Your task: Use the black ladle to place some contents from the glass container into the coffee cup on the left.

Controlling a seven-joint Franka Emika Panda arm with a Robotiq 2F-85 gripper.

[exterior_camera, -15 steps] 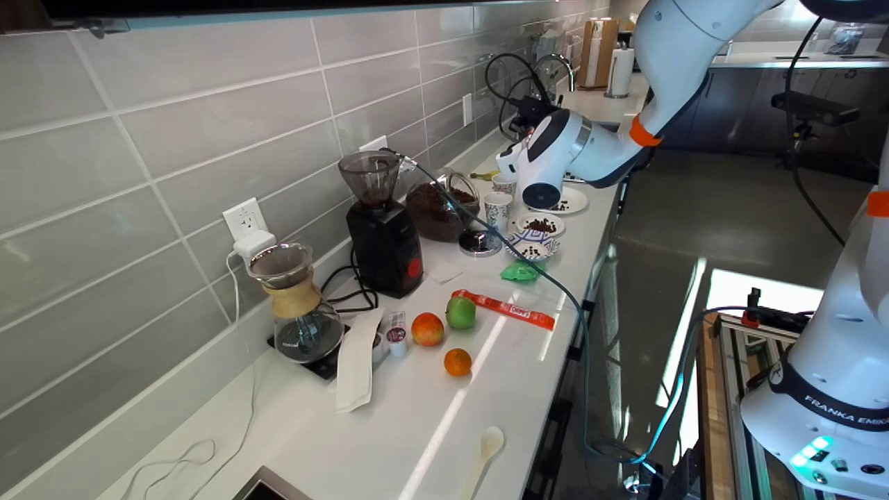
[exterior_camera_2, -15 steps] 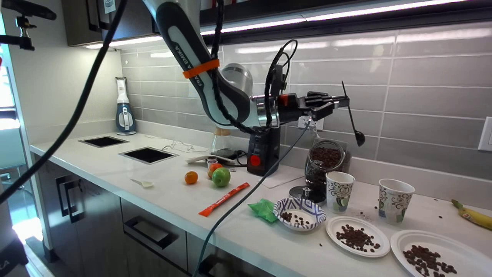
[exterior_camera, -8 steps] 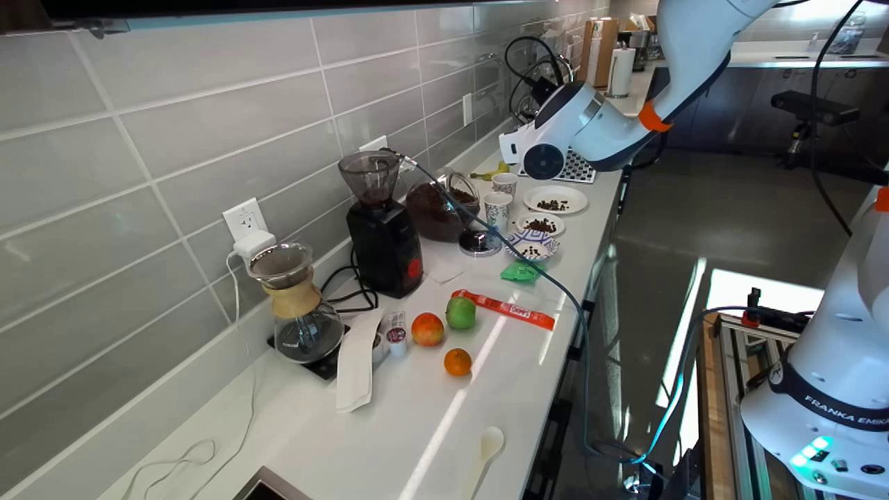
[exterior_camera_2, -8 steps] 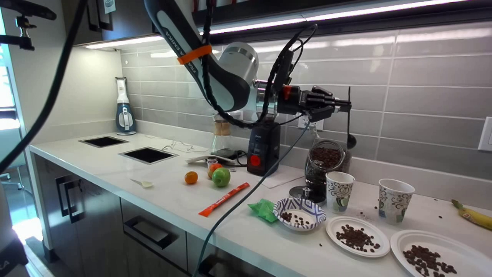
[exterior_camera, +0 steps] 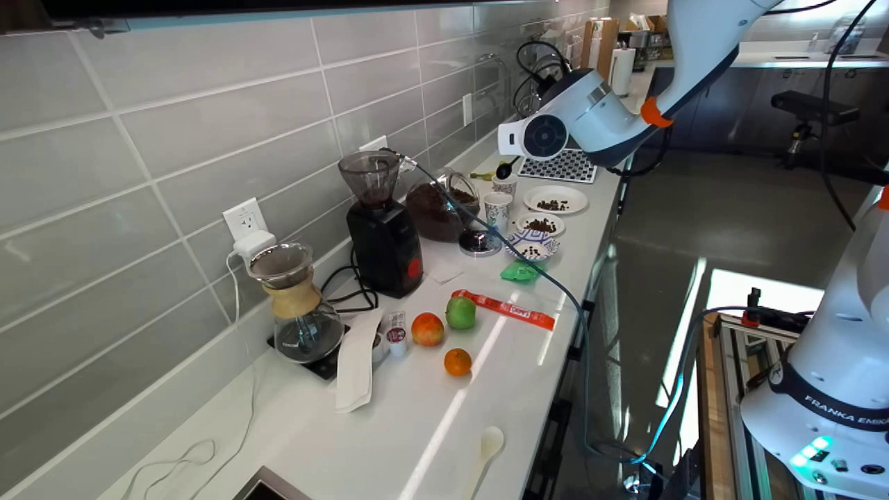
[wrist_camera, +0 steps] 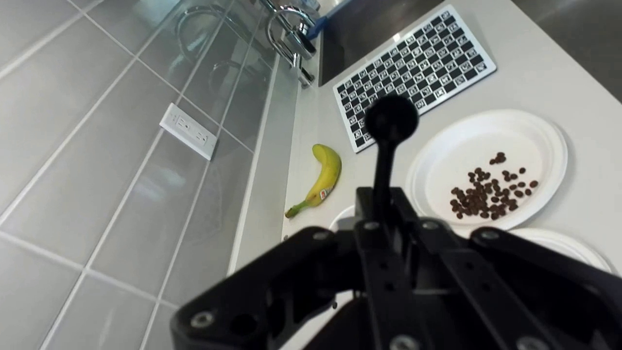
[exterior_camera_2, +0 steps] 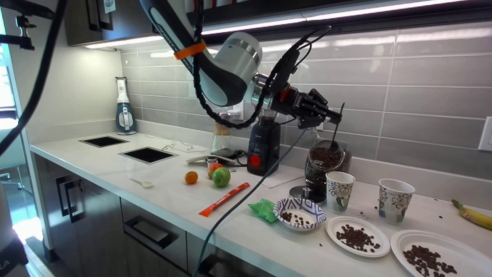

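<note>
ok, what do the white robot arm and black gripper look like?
White, rounded robot arm with black panels, orange bands and white FRANKA EMIKA lettering on its black base strip. A ribbed black cable runs along it. The black, angular gripper carries a red patch.

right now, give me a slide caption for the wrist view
The black ladle clamped in the gripper, with a banana, a checkered board and a white plate of dark beans beyond.
</note>
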